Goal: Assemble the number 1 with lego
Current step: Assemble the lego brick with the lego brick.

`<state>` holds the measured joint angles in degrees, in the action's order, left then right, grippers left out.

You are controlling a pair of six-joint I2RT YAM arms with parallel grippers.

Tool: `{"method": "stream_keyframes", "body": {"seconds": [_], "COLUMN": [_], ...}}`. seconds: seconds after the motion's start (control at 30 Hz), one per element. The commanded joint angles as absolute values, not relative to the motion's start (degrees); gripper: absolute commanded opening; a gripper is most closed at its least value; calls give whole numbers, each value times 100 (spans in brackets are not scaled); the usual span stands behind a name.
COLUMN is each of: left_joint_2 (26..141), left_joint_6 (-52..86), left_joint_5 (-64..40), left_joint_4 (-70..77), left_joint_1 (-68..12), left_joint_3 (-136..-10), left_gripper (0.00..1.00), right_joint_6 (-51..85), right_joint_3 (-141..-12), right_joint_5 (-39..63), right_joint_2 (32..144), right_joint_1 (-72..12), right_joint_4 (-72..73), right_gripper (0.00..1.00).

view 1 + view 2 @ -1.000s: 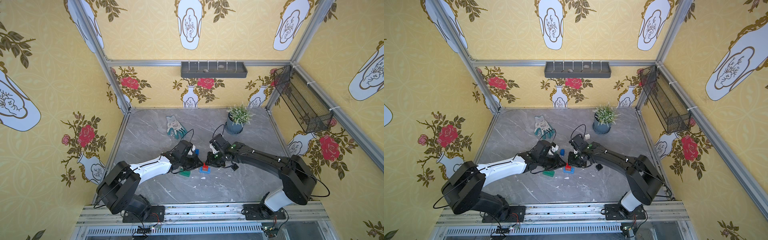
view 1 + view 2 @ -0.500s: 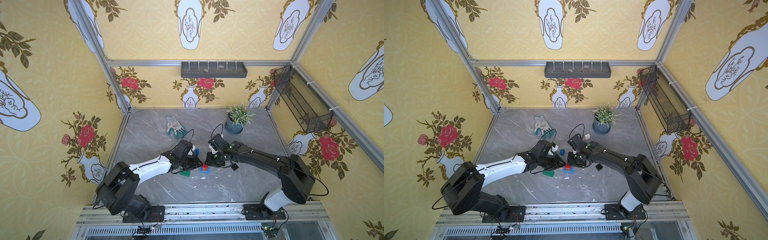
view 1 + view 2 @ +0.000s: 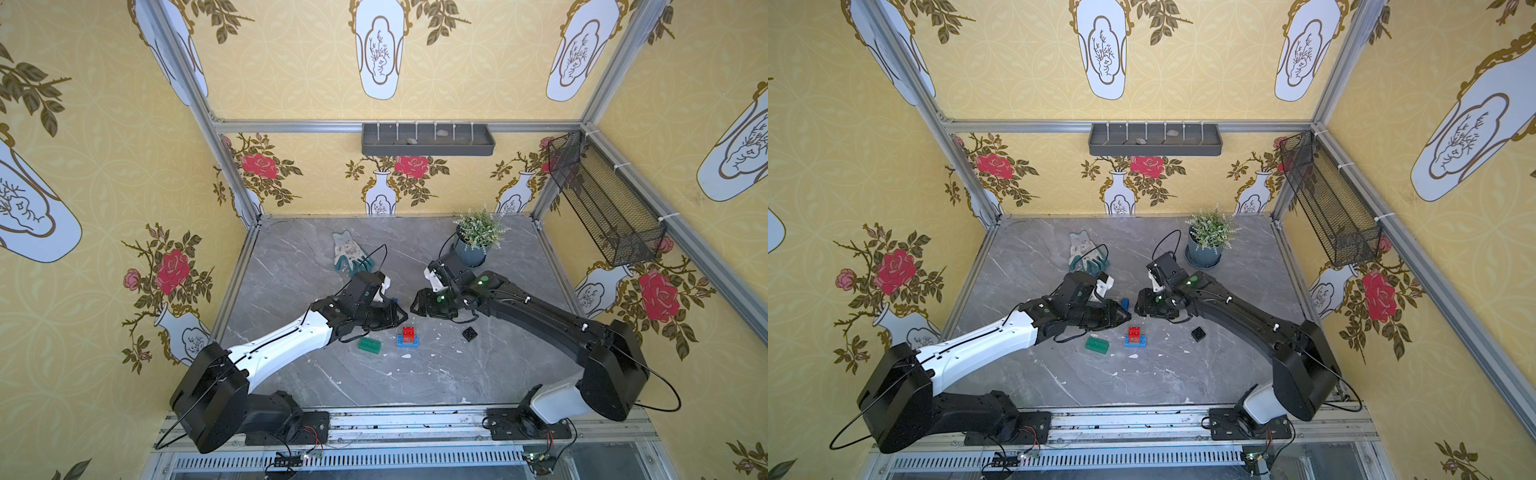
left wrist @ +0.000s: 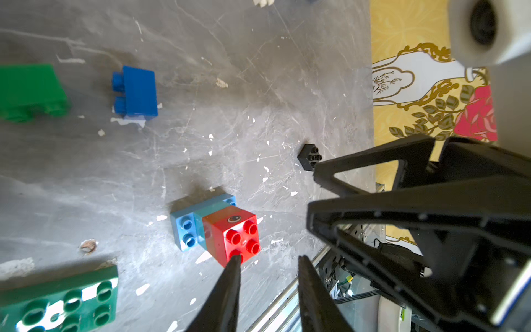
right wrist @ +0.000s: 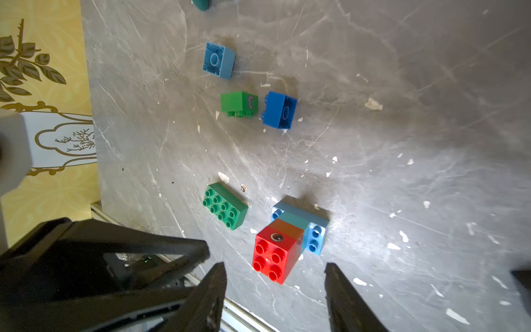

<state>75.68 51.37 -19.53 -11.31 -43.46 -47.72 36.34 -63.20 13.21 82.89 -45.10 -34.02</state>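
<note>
Red brick [image 4: 232, 232] stacked atop long light blue brick [image 4: 184, 227] — standing on bench [image 4: 258, 86]. Left tool [image 4: 268, 260] slightly open, empty; right tool [image 5: 275, 266] wider, empty

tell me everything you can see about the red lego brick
The red lego brick is square, glossy plastic, with four round studs two-by-two on top and a small printed eye on one side. It stands upright, topping a small stack built on the long light blue brick on the grey table. The left gripper and right gripper are open nearby; neither holds it.
</note>
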Motion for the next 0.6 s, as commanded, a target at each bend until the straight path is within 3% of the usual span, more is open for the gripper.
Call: {"method": "stream_keyframes", "body": {"seconds": [0.0, 0.33, 0.57], "left_joint_2": [7293, 6282, 5646], "left_joint_6": [5071, 5325, 5414], "left_joint_5": [-1532, -615, -148], "left_joint_4": [-984, -752, -891], "left_joint_1": [-4325, -4111, -3967], "left_joint_3": [-4597, -3916, -3571], "left_gripper": [38, 42, 45], "right_joint_6": [3481, 3579, 3329], "right_joint_3": [-5964, -4827, -4461], "right_joint_5": [400, 384, 1005], "right_joint_2": [7945, 7485, 7820], "right_joint_1": [-4251, -2650, -2198], "right_joint_4": [-3961, -4060, -3455], "right_gripper": [61, 71, 78]}}
